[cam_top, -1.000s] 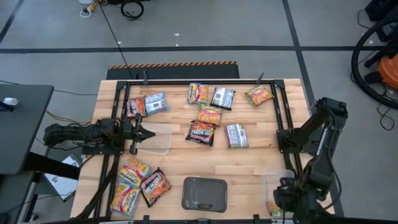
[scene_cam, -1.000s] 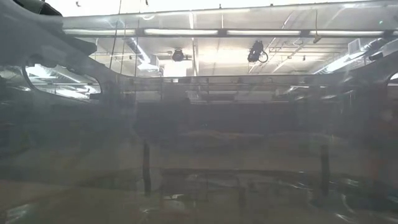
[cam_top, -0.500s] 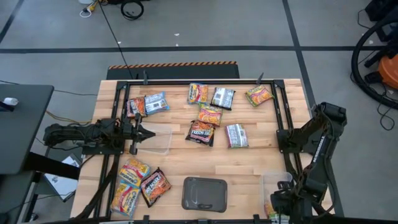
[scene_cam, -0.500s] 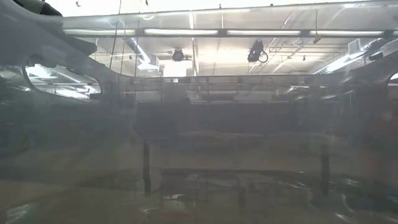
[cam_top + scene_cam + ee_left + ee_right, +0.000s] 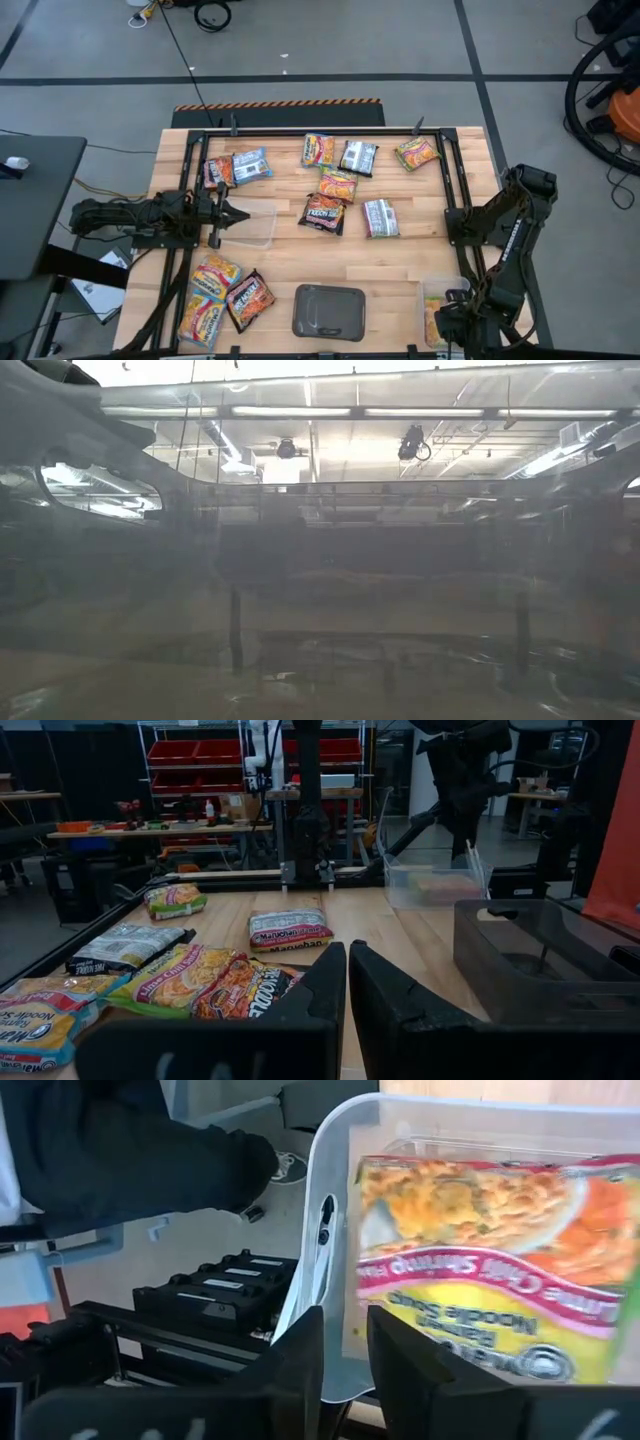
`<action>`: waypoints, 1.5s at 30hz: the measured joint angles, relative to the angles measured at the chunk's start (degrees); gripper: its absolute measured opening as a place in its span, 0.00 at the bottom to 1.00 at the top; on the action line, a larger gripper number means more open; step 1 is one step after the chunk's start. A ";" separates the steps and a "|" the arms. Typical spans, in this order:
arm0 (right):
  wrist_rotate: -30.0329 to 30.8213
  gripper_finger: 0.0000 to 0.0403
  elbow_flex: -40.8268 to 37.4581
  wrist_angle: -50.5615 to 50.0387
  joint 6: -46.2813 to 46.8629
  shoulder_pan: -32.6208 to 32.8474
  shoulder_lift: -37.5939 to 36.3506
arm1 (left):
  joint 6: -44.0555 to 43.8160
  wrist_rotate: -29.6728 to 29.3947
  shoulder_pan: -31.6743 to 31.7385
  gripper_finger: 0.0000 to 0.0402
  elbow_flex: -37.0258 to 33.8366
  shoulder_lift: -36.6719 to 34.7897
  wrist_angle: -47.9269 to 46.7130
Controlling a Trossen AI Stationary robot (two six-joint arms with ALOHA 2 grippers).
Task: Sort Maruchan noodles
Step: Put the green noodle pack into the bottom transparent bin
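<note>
Down at the near right corner of the bench (image 5: 380, 275), the right gripper (image 5: 447, 322) hangs over a clear tub (image 5: 434, 300). Its fingers (image 5: 290, 1370) stand slightly apart and hold nothing; a yellow and pink packet (image 5: 480, 1270) lies in the tub just beyond them. Along the near edge sits a grey tray (image 5: 328, 310), around the middle. Toward the near left corner are three packets close together: two orange-yellow ones (image 5: 208, 290) and a dark one (image 5: 249, 298) touching them.

At the left side, about halfway back, the left gripper (image 5: 238, 216) is held level well above the bench with its fingers (image 5: 310, 1000) closed together on nothing, its tip at a second clear tub (image 5: 258, 224).

In the middle of the bench lie a dark packet (image 5: 323, 213), an orange one (image 5: 338, 185) partly over its far end, and a silver one (image 5: 380, 217) just to the right, apart from both.

Along the far edge there are, from the left corner, a dark red packet (image 5: 218, 171) touching a blue one (image 5: 250, 163). Then come an orange packet (image 5: 318, 150) beside a black and silver one (image 5: 358, 156), and a yellow-green packet (image 5: 417, 153) nearer the far right corner.

The low view is hazy and shows no packets clearly.
</note>
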 joint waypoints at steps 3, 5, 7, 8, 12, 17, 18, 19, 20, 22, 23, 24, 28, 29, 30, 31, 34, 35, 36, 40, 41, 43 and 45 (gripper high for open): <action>-0.04 0.23 0.00 0.00 0.46 -0.66 0.00 | 0.00 0.00 0.02 0.06 0.00 0.00 0.00; 0.06 0.23 0.00 -0.02 0.60 -1.13 0.00 | 0.00 -0.02 0.01 0.06 0.01 0.01 0.00; 1.79 0.23 0.00 -1.33 0.54 -1.47 -0.04 | 0.00 0.00 0.01 0.06 0.02 0.01 0.00; 3.29 0.23 0.02 -2.93 0.67 -1.56 -0.04 | 0.00 -0.01 0.00 0.06 0.00 0.00 0.00; 8.55 0.24 -0.79 -10.05 2.03 -1.53 0.04 | 0.00 -0.02 0.02 0.06 0.02 0.00 0.00; 8.63 0.29 -4.92 -10.08 2.07 -1.45 0.06 | 0.00 0.00 0.00 0.06 0.02 0.00 0.01; 8.61 0.31 -6.28 -8.96 2.15 -1.45 0.08 | 0.01 -0.01 0.01 0.06 0.02 0.00 0.01; 8.60 0.33 -7.72 -7.66 2.26 -1.46 0.09 | 0.00 -0.01 0.01 0.06 0.01 0.02 -0.01; 8.50 0.34 -9.07 -6.66 2.38 -1.60 0.09 | 0.00 -0.01 0.00 0.06 0.02 0.02 0.00; 8.21 0.37 -10.98 -7.10 3.05 -2.04 0.13 | 0.01 0.00 0.01 0.06 0.01 0.01 0.00; 8.15 0.38 -11.48 -8.07 3.16 -2.37 0.13 | 0.00 -0.02 0.00 0.06 0.02 0.02 0.00; 8.15 0.38 -11.69 -9.02 3.10 -2.67 0.13 | 0.00 0.00 0.00 0.06 0.02 0.02 0.00; 6.66 0.38 -11.87 -9.47 0.34 -3.91 0.13 | 0.01 -0.01 0.01 0.06 0.02 0.02 0.00; 5.42 0.39 -12.33 -7.87 -0.41 -4.34 0.11 | 0.01 -0.02 0.01 0.06 0.01 0.00 0.00; 4.07 0.39 -12.96 -6.12 -1.11 -4.77 0.11 | 0.00 0.00 0.01 0.06 0.02 0.02 0.00; 2.92 0.39 -13.86 -4.45 -1.54 -5.07 0.11 | 0.01 -0.01 0.00 0.06 0.02 0.02 -0.02; 2.52 0.39 -16.70 -0.19 -1.79 -5.79 0.00 | 0.00 0.00 0.01 0.06 0.02 0.02 0.00; 2.37 0.39 -17.27 0.38 -1.84 -5.99 -0.16 | 0.00 -0.02 0.00 0.06 0.02 0.02 0.00; 2.23 0.39 -17.58 0.51 -1.78 -6.15 -0.20 | 0.00 -0.02 0.00 0.06 0.02 0.02 0.00; 1.46 0.39 -17.10 0.04 -2.73 -6.47 -0.14 | 0.00 -0.02 0.02 0.06 0.01 0.01 -0.02; 0.94 0.39 -16.67 -0.41 -3.14 -6.60 -0.07 | 0.00 0.00 0.01 0.06 0.02 0.02 0.00; 0.74 0.39 -15.37 -1.94 -3.46 -6.78 0.10 | 0.00 -0.02 0.00 0.06 0.02 0.02 -0.02; 0.86 0.39 -14.16 -3.43 -3.33 -6.80 0.11 | 0.00 0.00 0.02 0.06 0.02 0.00 0.00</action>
